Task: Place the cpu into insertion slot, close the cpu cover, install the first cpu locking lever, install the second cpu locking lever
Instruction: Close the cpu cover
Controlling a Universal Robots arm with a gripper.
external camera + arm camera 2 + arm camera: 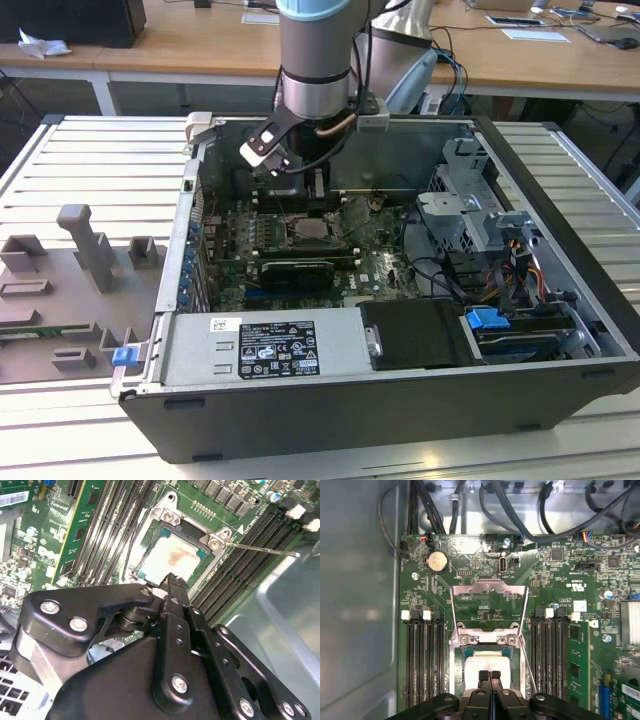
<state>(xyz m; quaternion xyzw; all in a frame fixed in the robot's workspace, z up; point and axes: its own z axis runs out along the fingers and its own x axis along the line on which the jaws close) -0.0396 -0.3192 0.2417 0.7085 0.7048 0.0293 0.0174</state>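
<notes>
Wooden desks line the back of the room, and nearer me a ribbed metal tabletop [80,160] carries an open computer case [400,400] laid on its side, so the green circuit board faces up and the arm [315,60] can reach straight down onto it. Everything turns on the insertion slot [464,652], a small square socket with a metal rim in the middle of the board. The cpu [487,661] lies flat inside the slot with its pale tan face up, seated squarely as far as I can judge. The gripper [490,675] hangs directly over the slot, its ridged black fingertips pinched together with nothing between them, just above or perhaps touching the near edge of the chip; I cannot tell which. The cpu cover [489,585], a thin silvery frame with a cut-out centre, is swung back on its hinge away from the slot, which leaves the chip exposed. A slim wire locking lever [260,547] angles off from one corner of the slot, unlatched. Long black memory slots [422,665] run along both sides of the slot.
</notes>
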